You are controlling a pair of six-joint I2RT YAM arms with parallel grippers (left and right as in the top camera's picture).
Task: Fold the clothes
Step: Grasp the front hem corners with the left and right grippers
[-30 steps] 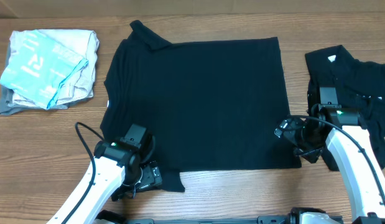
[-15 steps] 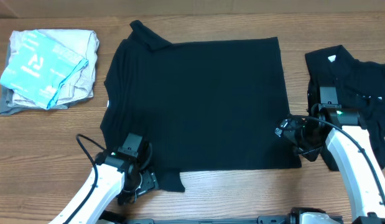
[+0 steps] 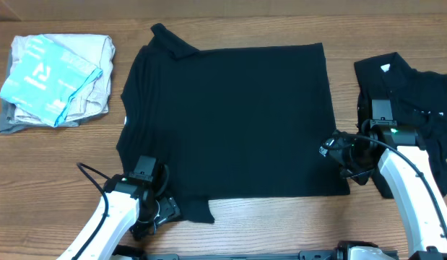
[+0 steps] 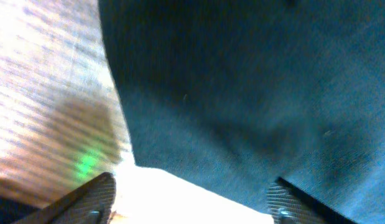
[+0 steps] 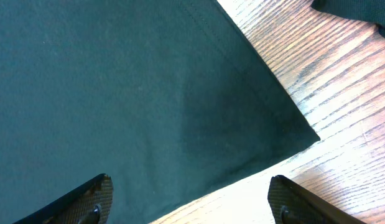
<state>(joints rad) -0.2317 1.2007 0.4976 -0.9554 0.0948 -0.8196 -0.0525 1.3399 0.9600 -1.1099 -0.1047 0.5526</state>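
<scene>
Black shirt (image 3: 230, 119) lies flat mid-bench (image 3: 57, 159). Both my jaws are released, hovering over its near corners. Next I'd drop lower, pinch the top layer only, and lift both sides together.

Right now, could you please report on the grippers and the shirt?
Left gripper open at near-left corner, right gripper open at near-right corner. Black shirt flat, not yet folded. Second black garment bunched far right.

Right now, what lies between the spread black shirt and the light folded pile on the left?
Only a narrow strip of bare wooden table, seen in the overhead view.
</scene>
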